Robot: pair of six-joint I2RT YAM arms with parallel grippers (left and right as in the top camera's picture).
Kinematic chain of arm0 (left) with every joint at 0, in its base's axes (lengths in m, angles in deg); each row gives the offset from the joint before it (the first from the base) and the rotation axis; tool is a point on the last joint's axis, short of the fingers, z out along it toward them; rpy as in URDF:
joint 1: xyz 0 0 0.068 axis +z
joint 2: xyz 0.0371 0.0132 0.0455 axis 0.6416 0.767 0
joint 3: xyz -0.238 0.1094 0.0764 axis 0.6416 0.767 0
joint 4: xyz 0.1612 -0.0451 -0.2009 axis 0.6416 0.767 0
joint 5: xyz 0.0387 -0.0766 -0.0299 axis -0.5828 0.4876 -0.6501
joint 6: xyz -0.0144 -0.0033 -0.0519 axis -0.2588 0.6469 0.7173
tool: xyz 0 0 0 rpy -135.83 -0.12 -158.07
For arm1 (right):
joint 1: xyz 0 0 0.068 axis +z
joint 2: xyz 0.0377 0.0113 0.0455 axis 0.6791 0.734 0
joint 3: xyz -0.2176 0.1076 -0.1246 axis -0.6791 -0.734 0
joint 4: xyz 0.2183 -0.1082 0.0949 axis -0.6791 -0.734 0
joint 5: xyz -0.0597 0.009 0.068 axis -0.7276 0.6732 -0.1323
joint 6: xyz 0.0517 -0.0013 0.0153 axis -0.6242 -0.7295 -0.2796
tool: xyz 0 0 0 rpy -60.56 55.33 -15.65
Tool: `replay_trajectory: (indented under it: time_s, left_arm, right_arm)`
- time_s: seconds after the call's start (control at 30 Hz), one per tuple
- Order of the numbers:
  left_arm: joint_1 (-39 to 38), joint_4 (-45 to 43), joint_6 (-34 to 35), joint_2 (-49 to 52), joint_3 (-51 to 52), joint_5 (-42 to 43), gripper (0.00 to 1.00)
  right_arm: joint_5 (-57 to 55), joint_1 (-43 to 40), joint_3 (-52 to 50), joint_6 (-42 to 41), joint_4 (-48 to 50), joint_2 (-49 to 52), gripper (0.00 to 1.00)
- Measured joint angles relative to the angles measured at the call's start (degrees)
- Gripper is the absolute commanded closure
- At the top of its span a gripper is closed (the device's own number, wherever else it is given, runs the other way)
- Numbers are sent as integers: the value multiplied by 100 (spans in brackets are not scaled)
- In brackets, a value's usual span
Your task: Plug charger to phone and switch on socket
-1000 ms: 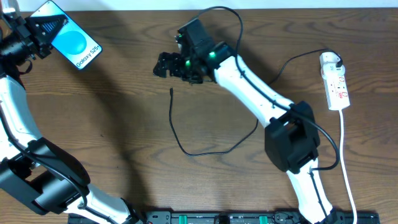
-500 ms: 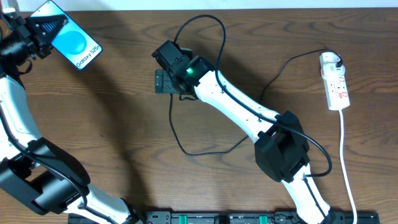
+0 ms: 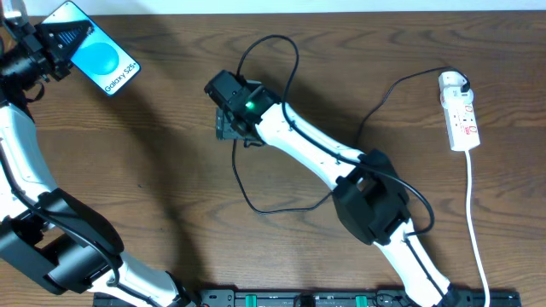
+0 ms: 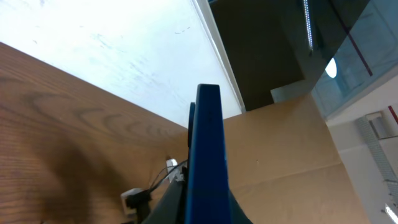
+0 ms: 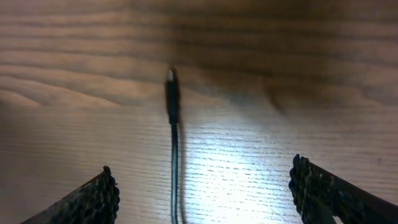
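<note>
right gripper (image 3: 227,128) shifted left and lower, now above the charger (image 5: 173,124) plug tip

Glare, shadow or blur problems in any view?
Right wrist: bright glare patch on the brown wooden table near the thin black charger cable's plug tip; the upper strip is shadowed. Left wrist: the blue, black-edged phone sits close and soft, and the white backdrop is washed out. Overhead: even light, soft arm shadows, phone text readable.

Overhead light is even and sharp, with a broad soft shadow on the dark brown wooden table (image 3: 281,256) near its left edge. The right wrist view has white glare on the wood, shade along its top. The slim blue-edged phone (image 4: 206,155) is blurred, close to the left wrist lens.
</note>
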Motion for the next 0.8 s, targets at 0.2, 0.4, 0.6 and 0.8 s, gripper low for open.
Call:
replay_trajectory:
  time_s: [0.2,0.4,0.6,0.8]
  left_arm:
    - [0,2,0,0,0,0,93]
    - [0,4,-2,0,0,-2,93]
    - [0,4,0,0,0,0,93]
    - [0,22,0,0,0,0,92]
  right_arm:
    - [2,24,0,-17,-13,37,16]
    - [0,101,2,-28,-22,315,22]
    - [7,140,0,-59,-44,487,32]
    - [-9,140,2,-63,-118,487,66]
